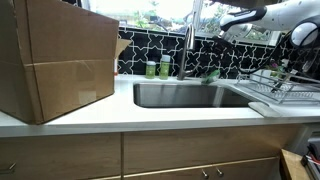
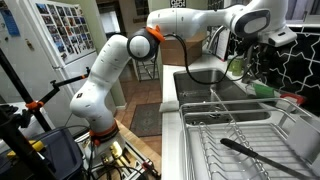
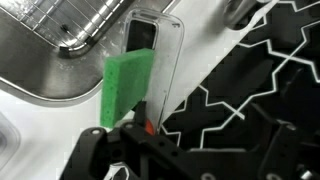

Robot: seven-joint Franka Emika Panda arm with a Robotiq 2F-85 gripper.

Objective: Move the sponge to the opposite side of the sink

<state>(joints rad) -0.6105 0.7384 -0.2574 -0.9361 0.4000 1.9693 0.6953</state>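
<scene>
End effector (image 3: 190, 152) spread apart, sponge (image 3: 128, 85) ungripped, seemingly propped upright on counter beside sink (image 3: 35, 62)

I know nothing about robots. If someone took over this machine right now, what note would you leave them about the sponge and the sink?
Hand: open, holding nothing, close by the sponge.
Sponge: standing on edge on the back rim of the sink, near the tiled wall, on the dish rack side of the faucet.
Done: the sponge looks set down there, free of the hand.
Left: lift the hand clear and check that the sponge stays put.
</scene>
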